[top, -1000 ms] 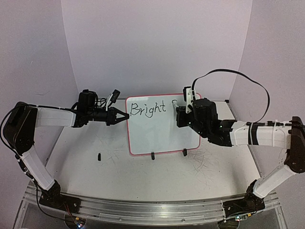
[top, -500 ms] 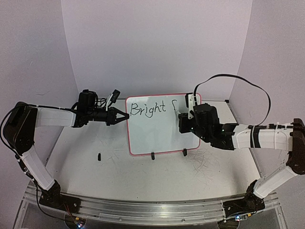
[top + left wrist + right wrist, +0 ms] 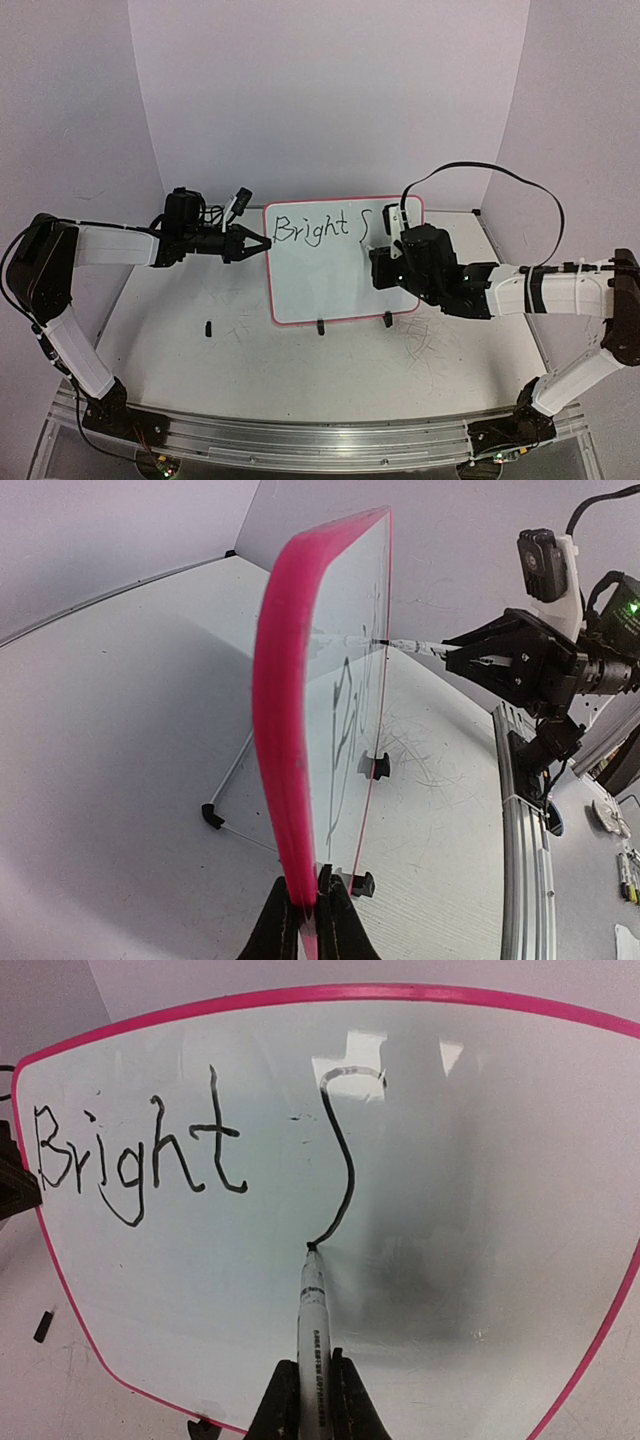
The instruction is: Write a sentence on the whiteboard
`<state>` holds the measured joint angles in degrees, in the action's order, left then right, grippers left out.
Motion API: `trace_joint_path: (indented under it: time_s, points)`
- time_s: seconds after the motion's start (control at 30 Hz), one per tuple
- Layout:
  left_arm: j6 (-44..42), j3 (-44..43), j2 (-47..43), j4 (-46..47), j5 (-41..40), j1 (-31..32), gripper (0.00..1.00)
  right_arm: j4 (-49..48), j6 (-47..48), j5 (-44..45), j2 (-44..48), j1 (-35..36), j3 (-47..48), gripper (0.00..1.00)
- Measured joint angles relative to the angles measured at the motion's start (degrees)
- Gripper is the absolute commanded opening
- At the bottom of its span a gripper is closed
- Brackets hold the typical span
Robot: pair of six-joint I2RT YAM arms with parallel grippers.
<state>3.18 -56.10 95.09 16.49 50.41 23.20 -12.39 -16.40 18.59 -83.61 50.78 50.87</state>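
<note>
Stroke [image 3: 351, 1175] after "Bright" [image 3: 130, 1165] grows: short hook second ago, now full downstroke. Right gripper [image 3: 312, 1368] clamps marker [image 3: 312, 1320], tip on whiteboard [image 3: 320, 285]; left gripper [image 3: 310, 885] pinches its left edge, standing upright on table [image 3: 250, 360]. We judge second word barely started.

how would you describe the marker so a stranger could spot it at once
Find the pink-framed whiteboard standing mid-table, then the right arm's fingers in front of it. The marker is the thin white pen with black print pinched between them, its black tip touching the bottom of the curved stroke right of "Bright".
</note>
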Motion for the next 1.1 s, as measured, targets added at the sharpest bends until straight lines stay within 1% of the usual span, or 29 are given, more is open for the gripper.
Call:
trace_joint_path:
  time_s: [0.3,0.47,0.73,1.1]
  points:
    - [-0.09,0.0,-0.02,0.0,0.02,0.0,0.0,-1.43,1.45,0.2,1.77,0.0,1.58,0.0]
    - [-0.2,0.0,-0.28,0.0,0.02,0.04,0.0,-2.51,1.86,0.44,0.75,-0.29,3.15,0.0]
    - [-0.13,0.0,-0.31,-0.06,-0.08,0.04,0.0,-3.0,1.91,0.83,-1.18,-1.01,3.15,0.0]
    - [0.16,0.0,-0.31,-0.07,-0.15,0.04,0.0,-2.03,0.96,5.48,-1.25,-0.98,3.39,0.0]
